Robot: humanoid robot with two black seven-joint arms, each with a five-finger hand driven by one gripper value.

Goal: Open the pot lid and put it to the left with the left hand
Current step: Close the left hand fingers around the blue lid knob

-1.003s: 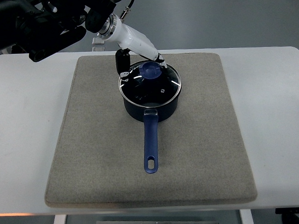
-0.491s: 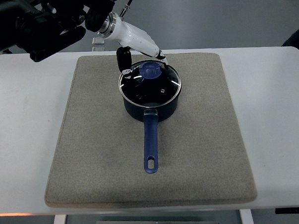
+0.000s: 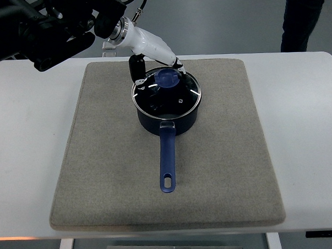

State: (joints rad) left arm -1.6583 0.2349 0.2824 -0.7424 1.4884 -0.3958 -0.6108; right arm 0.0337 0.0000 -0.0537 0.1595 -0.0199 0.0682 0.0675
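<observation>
Now the white tabletop [image 3: 29,136] carries a grey mat [image 3: 102,177], and the blue pot [image 3: 167,116] stands near the mat's far edge, its long handle [image 3: 167,160] pointing to the near edge. The glass lid [image 3: 178,93] is on the pot. The left hand [image 3: 147,75] is at the blue knob [image 3: 166,77]; whether the fingers are clamped on it cannot be told. With a weak hold, the lid could slip or drag the pot. A person's legs [image 3: 301,14] stand beyond the far right corner.

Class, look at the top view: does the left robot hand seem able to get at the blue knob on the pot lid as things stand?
Probably yes. The left robot hand is already at the knob on the lid, coming in from the far left, and nothing stands between them. Whether its fingers have closed on it is unclear.
</observation>
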